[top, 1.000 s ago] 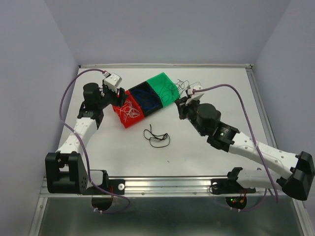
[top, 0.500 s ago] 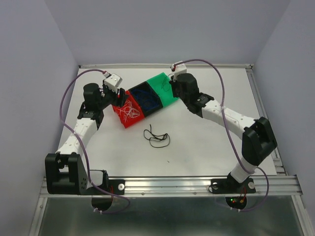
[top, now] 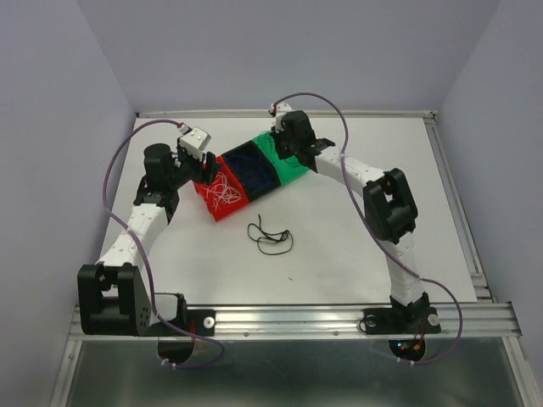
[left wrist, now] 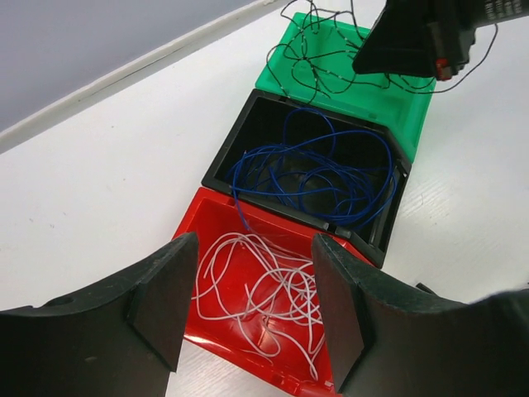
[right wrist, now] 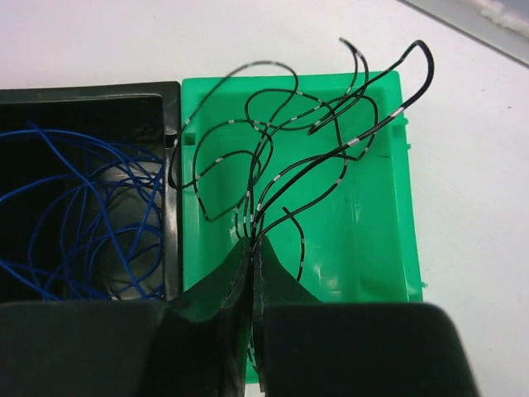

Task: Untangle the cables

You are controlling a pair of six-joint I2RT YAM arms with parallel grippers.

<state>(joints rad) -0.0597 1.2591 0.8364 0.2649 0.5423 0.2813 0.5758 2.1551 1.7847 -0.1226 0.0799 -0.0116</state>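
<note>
Overhead, close wrist views sharing cables [right wrist: 252, 220]

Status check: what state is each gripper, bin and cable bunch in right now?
left gripper: open, holding nothing.
right gripper: shut on black cables.
red bin: holds white cables.
black bin: holds blue cables.
green bin: black cables over it, loops past its rim.
loose black cable: lying on the table, ungripped.

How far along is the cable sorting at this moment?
Done: white cables lie in the red bin, blue cables in the black bin. In hand: the right tool is shut on black cables over the green bin; the left tool hangs open above the red bin. Left: release that bunch, then fetch the loose black cable lying on the table.
</note>
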